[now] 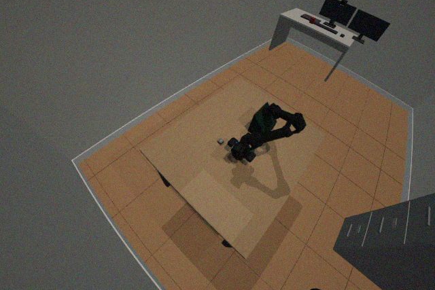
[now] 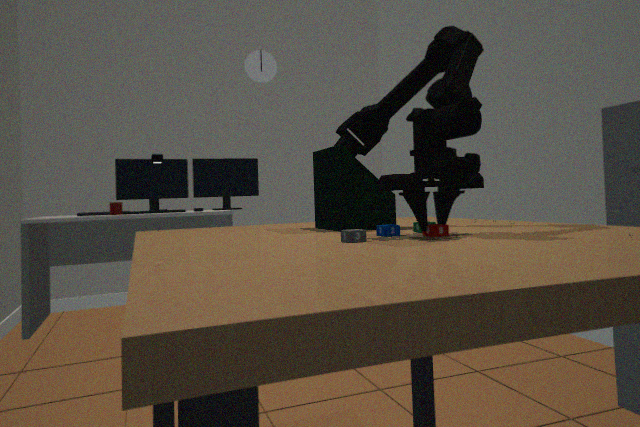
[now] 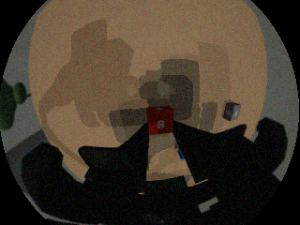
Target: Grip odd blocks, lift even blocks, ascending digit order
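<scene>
Block (image 2: 440, 230) (image 3: 159, 117) on table (image 1: 217, 191) (image 2: 268, 277) (image 3: 150, 28), between gripper (image 1: 240, 151) (image 2: 433, 229) (image 3: 159, 124) fingers
</scene>
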Available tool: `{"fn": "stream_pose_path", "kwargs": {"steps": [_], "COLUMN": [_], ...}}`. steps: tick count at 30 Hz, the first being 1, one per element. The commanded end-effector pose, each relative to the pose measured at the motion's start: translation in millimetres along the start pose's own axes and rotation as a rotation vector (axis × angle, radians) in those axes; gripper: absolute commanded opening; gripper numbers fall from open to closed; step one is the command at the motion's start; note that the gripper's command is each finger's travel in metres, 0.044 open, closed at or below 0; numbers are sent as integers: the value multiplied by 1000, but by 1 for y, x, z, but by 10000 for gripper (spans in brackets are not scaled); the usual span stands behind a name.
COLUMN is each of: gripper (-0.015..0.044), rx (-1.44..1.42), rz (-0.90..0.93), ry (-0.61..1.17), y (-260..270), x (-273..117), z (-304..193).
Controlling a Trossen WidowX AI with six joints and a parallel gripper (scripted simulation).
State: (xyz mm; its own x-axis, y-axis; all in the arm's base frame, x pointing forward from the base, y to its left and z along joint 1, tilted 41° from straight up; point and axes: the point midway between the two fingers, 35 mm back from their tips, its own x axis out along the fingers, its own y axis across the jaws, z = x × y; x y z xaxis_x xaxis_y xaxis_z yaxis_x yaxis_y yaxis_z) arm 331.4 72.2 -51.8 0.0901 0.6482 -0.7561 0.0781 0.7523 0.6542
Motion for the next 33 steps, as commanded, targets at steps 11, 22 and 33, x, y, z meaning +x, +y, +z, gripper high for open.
{"fn": "stream_pose_path", "kwargs": {"steps": [11,22,33], "gripper": [304,400,400], "rx": [6,6,6], "rz": [2,0,-4], "ry": [0,0,0], "y": [0,0,71], "x": [1,-32,-71], "z": [0,0,-18]}}
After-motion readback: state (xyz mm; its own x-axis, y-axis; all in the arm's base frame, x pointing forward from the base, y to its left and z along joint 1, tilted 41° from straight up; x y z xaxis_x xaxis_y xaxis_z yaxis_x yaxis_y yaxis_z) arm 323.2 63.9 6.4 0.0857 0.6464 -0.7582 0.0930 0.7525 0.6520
